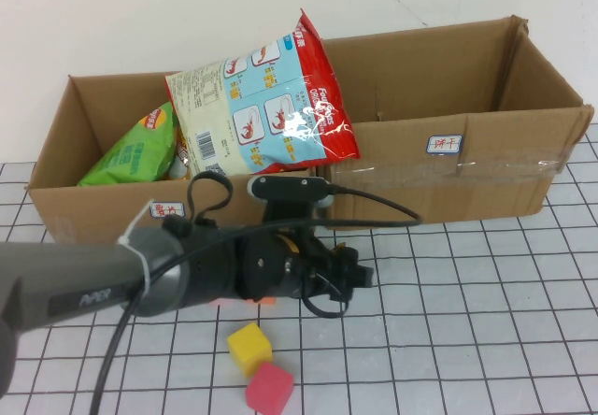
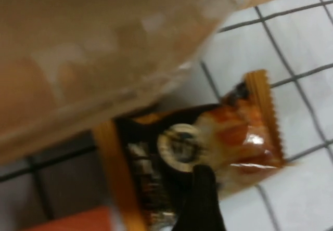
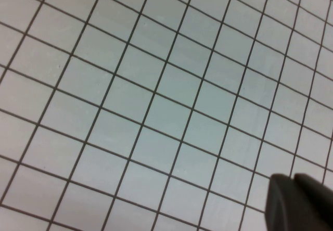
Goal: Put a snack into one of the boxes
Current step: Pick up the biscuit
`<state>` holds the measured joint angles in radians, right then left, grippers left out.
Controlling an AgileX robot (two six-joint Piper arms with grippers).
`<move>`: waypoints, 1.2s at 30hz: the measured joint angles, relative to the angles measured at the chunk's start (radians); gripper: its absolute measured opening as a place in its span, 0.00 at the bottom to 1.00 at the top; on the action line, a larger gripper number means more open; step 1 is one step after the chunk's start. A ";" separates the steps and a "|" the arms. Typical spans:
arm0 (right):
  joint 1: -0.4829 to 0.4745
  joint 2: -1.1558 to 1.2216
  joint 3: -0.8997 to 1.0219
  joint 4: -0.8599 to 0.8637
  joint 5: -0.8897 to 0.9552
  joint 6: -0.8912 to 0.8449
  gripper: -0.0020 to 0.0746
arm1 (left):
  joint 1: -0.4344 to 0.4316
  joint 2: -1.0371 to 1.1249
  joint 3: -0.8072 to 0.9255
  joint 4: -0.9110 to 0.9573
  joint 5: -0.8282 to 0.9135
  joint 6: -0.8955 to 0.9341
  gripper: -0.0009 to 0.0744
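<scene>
Cardboard boxes (image 1: pixel 439 107): brown, corrugated, side by side at the worktop's (image 1: pixel 486 312) back, white labels in front.
Left claw (image 1: pixel 360 277): before the boxes; spread unclear, blurred.
Right claw (image 3: pixel 299 202): pressed together, above bare grid.

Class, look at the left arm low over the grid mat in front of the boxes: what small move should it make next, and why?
Probably lower the left gripper onto the orange snack packet and close. The packet lies loose on the mat by the left box, one finger just above it. The right gripper, shut, hangs over bare mat.
</scene>
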<state>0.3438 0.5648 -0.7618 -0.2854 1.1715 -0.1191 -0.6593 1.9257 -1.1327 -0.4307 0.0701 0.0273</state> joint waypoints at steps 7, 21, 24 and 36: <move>0.000 0.000 0.000 -0.006 0.004 0.011 0.02 | 0.067 0.000 -0.001 0.038 0.077 0.000 0.68; 0.000 -0.001 0.000 -0.006 0.009 0.011 0.02 | 0.082 0.010 -0.006 0.158 0.081 -0.090 0.78; 0.000 -0.001 0.000 -0.008 0.009 0.013 0.02 | 0.082 0.019 -0.008 0.145 0.064 -0.111 0.87; 0.000 -0.001 0.000 -0.008 0.009 0.013 0.02 | 0.082 0.040 -0.016 0.048 0.023 -0.135 0.90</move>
<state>0.3438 0.5636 -0.7618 -0.2930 1.1800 -0.1060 -0.5776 1.9657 -1.1489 -0.3832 0.0935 -0.1076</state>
